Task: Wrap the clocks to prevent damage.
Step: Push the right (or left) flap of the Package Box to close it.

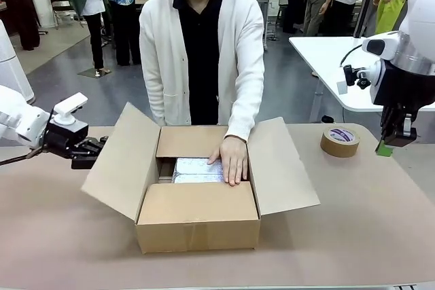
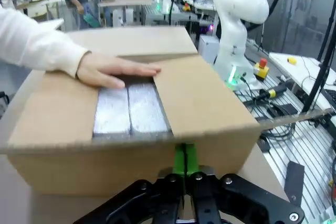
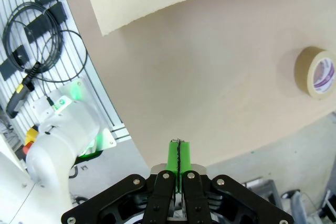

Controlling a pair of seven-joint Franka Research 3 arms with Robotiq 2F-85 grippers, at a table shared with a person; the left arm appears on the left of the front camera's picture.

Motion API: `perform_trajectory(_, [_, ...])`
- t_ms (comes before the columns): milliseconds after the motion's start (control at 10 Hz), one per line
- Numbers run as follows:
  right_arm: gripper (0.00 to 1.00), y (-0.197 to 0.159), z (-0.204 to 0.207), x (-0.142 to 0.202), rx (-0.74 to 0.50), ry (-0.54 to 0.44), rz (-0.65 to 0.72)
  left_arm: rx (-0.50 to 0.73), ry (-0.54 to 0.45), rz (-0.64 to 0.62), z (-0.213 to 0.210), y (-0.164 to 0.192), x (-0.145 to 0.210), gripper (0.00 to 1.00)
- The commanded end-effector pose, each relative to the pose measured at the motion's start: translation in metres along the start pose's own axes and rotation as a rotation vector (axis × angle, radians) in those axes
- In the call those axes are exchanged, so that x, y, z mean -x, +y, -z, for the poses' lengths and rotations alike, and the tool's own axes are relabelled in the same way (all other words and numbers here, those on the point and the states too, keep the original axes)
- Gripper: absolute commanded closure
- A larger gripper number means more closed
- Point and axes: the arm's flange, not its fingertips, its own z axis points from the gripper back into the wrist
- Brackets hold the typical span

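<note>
Front view: open brown cardboard box [image 1: 197, 225] sits mid-table, near and far flaps folded in, left and right flaps splayed out. Two silvery bubble-wrapped bundles [image 1: 194, 170], presumably the clocks, lie side by side in the gap with their long axis left-right. The person's hand [image 1: 233, 159] is flat on their right end. Left gripper [image 1: 95, 151] is low, just left of the left flap and pointed at the box, jaws fully closed, empty. Right gripper [image 1: 385, 147] hangs at far right beyond the roll of brown packing tape [image 1: 340, 142], well apart from the box. It is also closed tight and empty.

Left wrist view: left gripper [image 2: 185, 158] has green pads pressed together and faces cardboard box [image 2: 210, 108] head-on. The bundles [image 2: 128, 111] run straight away from it, with the hand [image 2: 113, 72] at their far end.

Right wrist view: right gripper [image 3: 178, 153] has pads together and holds nothing. It looks down on the tan table [image 3: 210, 87], with the tape roll [image 3: 316, 72] off to the side.

Judgement: the left arm is clearly nearer. Its approach runs along the bundles' long axis, toward the outside of the left flap. The hand occupies the opposite end, so clearance there matters.
</note>
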Motion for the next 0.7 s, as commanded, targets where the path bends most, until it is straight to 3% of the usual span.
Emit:
perform_trajectory(0, [0.99,0.000,0.001,-0.001,-0.001,-0.005,-0.001,-0.014,-0.067,0.019,0.009,0.004,-0.009,1.00])
perform_trajectory(600, [0.99,0.000,0.001,-0.001,-0.001,-0.005,-0.001,-0.020,0.006,-0.019,0.078,0.047,-0.014,1.00])
